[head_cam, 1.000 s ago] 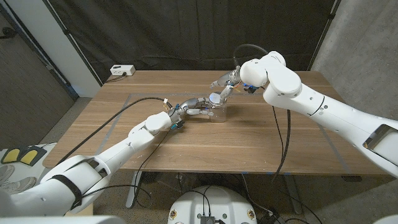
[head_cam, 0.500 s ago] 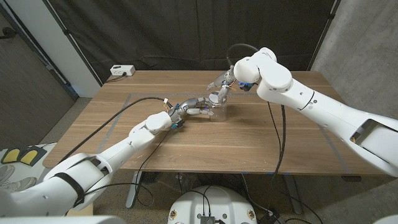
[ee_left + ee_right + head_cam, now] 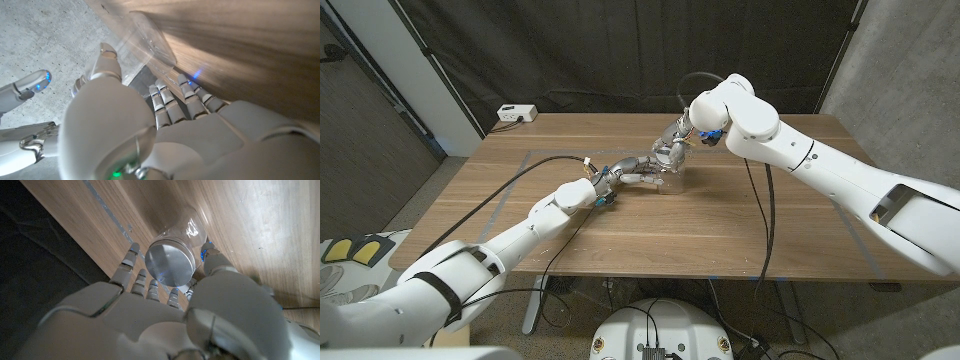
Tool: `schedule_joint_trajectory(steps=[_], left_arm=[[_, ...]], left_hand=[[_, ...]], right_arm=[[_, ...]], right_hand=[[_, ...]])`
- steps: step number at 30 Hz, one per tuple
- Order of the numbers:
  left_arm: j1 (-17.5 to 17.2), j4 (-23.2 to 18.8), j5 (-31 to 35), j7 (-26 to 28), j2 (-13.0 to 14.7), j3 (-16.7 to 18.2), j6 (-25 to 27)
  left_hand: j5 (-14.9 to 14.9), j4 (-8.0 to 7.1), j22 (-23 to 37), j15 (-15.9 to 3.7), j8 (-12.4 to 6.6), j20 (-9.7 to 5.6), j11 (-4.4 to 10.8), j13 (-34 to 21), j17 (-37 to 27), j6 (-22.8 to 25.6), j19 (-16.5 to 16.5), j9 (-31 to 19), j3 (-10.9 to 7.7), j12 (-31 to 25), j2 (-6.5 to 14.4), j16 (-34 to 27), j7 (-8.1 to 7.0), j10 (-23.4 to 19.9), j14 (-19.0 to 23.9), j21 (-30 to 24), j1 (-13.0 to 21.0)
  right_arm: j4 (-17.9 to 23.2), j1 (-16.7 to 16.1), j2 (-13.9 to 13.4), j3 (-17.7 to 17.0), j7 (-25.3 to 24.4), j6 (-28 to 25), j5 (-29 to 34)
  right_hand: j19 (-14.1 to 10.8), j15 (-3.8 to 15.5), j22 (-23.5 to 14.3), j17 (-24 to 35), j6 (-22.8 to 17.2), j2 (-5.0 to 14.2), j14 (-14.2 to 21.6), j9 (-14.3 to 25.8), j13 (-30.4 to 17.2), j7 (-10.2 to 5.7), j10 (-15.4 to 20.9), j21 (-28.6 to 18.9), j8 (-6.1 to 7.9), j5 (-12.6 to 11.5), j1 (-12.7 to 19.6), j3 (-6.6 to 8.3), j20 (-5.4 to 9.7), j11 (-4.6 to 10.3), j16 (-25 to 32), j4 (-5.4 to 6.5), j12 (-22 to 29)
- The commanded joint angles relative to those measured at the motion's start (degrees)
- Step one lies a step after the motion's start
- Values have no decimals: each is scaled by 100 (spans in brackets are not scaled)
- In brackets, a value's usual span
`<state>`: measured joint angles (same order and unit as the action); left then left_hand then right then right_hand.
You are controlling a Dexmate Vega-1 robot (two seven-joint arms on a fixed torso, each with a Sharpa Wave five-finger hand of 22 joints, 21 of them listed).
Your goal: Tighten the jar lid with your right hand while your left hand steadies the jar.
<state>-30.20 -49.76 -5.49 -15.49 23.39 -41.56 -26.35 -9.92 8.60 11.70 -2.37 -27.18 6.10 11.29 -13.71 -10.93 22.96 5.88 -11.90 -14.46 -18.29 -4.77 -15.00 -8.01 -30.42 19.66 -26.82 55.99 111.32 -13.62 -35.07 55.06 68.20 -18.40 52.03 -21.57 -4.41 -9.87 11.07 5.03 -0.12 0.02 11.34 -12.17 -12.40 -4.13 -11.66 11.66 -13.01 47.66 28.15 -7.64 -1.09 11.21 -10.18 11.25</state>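
A: How many jars?

B: One clear jar (image 3: 672, 180), standing upright on the wooden table (image 3: 740, 225), a little toward twelve o'clock of the table's middle. It carries one pale lid (image 3: 170, 263), round and flat as seen in the right wrist view.

A: And the hands?

B: Two. The left hand (image 3: 632, 171) comes at the jar from its nine o'clock side, with its fingers (image 3: 170, 102) lying close together along the clear wall and its thumb set on another side, so the jar sits clasped between them. The right hand (image 3: 672, 148) sits over the top from about one o'clock. Its fingers (image 3: 131, 260) are spread around the lid's rim; whether they are pressing on it I cannot tell.

A: Anything else on the table?

B: One white power strip (image 3: 517, 113) at the far corner, around ten o'clock from the jar and well apart from it. Lines of pale tape (image 3: 510, 190) mark the wood. Two black cables run along the arms.

A: The room?

B: A black curtain (image 3: 620, 50) hangs behind the table, a grey concrete wall (image 3: 900, 60) stands at two o'clock, and the floor is grey.
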Motion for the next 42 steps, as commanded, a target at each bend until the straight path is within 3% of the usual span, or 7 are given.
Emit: schedule_joint_trajectory(steps=[1, 9, 14, 20, 24, 33, 42], left_arm=[[29, 46, 46, -17, -21, -41, -5], [-12, -77, 100, 4, 29, -62, 52], [-40, -175, 101, 39, 52, -42, 60], [-54, -245, 121, 58, 79, -38, 103], [-49, -220, 110, 51, 61, -37, 88], [-90, -321, 136, 95, 101, -31, 136], [-89, -307, 146, 121, 87, -32, 146]], left_hand=[[-37, -24, 19, -520, -94, 88, -59, -164, 7, 789, -38, -3, -14, -11, 623, 3, -57, -202, -4, -22, 568], [-36, -31, 19, -532, -92, 89, -69, -175, 6, 786, -55, -3, 3, 14, 637, 20, -58, -201, -31, -18, 567], [-35, -31, 18, -544, -94, 85, -64, -183, 9, 794, -64, -3, 22, 28, 632, 29, -59, -216, -31, -16, 565], [-37, -33, 17, -540, -82, 89, -91, -191, 8, 765, -75, -2, 34, 49, 643, 38, -52, -206, -37, -12, 569], [-37, -29, 17, -543, -83, 91, -90, -197, 9, 769, -84, -3, 40, 63, 647, 44, -46, -200, -38, -10, 579], [-36, -31, 16, -541, -84, 97, -88, -208, 10, 775, -92, -3, 58, 78, 651, 55, -36, -215, -42, -8, 579], [-37, -27, 16, -544, -87, 95, -65, -222, 10, 787, -96, -2, 70, 95, 671, 65, -55, -241, -38, -8, 599]], right_arm=[[-241, 89, 128, 74, -33, 224, -149], [-320, 62, 150, 21, -300, 260, -247], [-489, 180, 241, 123, -140, 219, -258], [-589, 227, 287, 193, -94, 192, -297], [-617, 228, 308, 217, -112, 158, -322], [-679, 187, 338, 227, -243, 60, -383], [-756, 58, 367, 131, -566, -169, -609]], right_hand=[[-115, 66, 1, 13, -103, 36, 42, 24, -1, -21, 64, -22, 53, -35, 226, 35, 133, 53, 53, 1, 65], [-719, 309, 10, 17, -568, 134, 532, 27, 11, -20, 533, -121, 189, -39, 656, -43, 202, 162, 203, 52, 199], [-1078, 393, 6, 16, -607, 118, 749, 24, 13, -23, 616, -186, 163, -45, 809, -135, 246, 173, 253, 50, 193], [-1762, 557, 1, 43, -917, 97, 1218, 37, 5, -15, 1053, -301, 217, -58, 940, -399, 537, 231, 384, 121, 288], [-1941, 671, -2, 60, -1219, 90, 1432, 54, -4, -11, 1314, -299, 306, -65, 927, -559, 671, 230, 452, 172, 349], [-2723, 1035, -33, 128, -1936, 213, 2105, 95, -36, -14, 2001, -437, 481, -115, 1188, -957, 1254, 199, 732, 192, 438], [-3145, 1123, -50, 188, -2418, 364, 2653, 113, -43, 251, 2435, -553, 605, -109, 1007, -1219, 1415, -19, 960, 400, 482]])
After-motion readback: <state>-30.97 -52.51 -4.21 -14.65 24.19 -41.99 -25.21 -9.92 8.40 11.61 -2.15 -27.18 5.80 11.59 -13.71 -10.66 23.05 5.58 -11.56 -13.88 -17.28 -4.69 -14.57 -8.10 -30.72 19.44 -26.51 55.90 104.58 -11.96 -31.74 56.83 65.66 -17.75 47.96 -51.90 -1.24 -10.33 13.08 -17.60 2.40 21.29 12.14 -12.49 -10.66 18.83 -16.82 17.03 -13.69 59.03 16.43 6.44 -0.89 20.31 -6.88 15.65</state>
